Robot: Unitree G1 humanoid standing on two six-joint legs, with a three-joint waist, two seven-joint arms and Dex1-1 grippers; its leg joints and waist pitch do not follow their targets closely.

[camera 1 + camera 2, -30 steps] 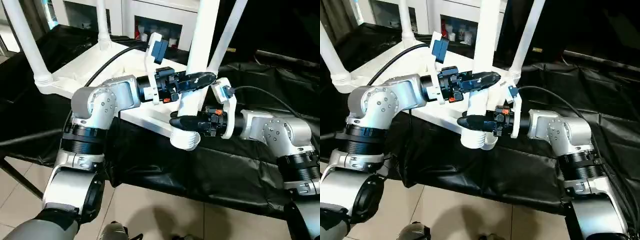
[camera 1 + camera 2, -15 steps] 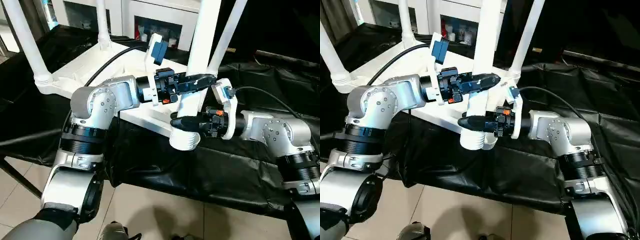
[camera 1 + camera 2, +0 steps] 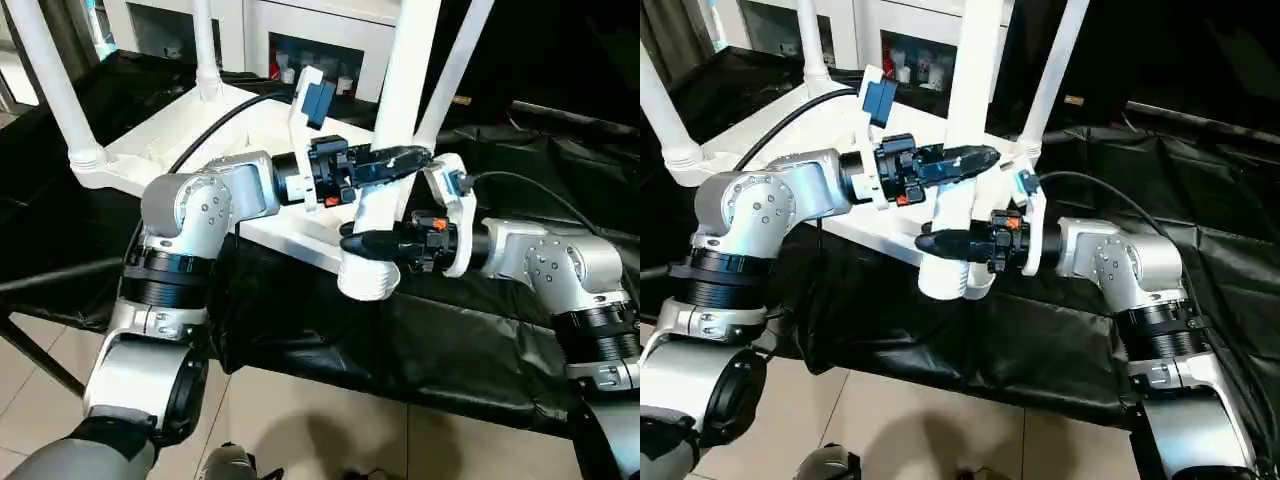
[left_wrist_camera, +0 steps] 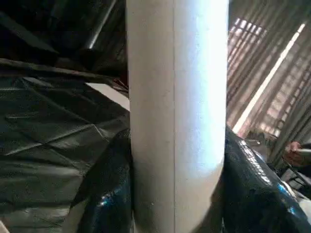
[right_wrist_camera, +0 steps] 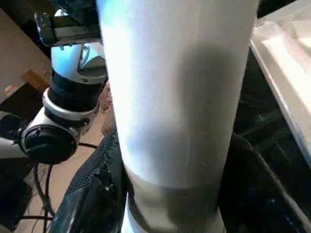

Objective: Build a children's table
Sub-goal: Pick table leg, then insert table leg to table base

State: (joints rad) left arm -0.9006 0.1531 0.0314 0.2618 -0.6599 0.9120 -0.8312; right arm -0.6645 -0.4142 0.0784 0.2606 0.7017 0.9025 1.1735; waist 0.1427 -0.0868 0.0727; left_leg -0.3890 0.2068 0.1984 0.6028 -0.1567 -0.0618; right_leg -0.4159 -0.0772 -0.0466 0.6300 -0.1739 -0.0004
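Observation:
The children's table top (image 3: 165, 135) lies upside down on a black-covered bench, with its white tube legs pointing up. The near corner leg (image 3: 405, 80) is held out of its round socket (image 3: 368, 278) at the bench's front edge. My left gripper (image 3: 395, 160) reaches in from the left and is shut on this leg above the socket. Just below it, my right gripper (image 3: 365, 242) comes from the right and is shut on the same leg. In the left wrist view the leg (image 4: 177, 116) sits between black fingers (image 4: 107, 194). In the right wrist view black fingers (image 5: 92, 204) hug the leg (image 5: 180, 97).
Other legs rise at the far left corner (image 3: 50, 80), the back corner (image 3: 205, 50) and behind the held leg (image 3: 455, 70). A white cabinet with glass doors (image 3: 300, 40) stands behind. Black cloth (image 3: 450, 330) hangs over the bench front, with tiled floor (image 3: 300, 430) below.
My right gripper's fingers have drawn in around the leg. Both arms and the table have barely shifted.

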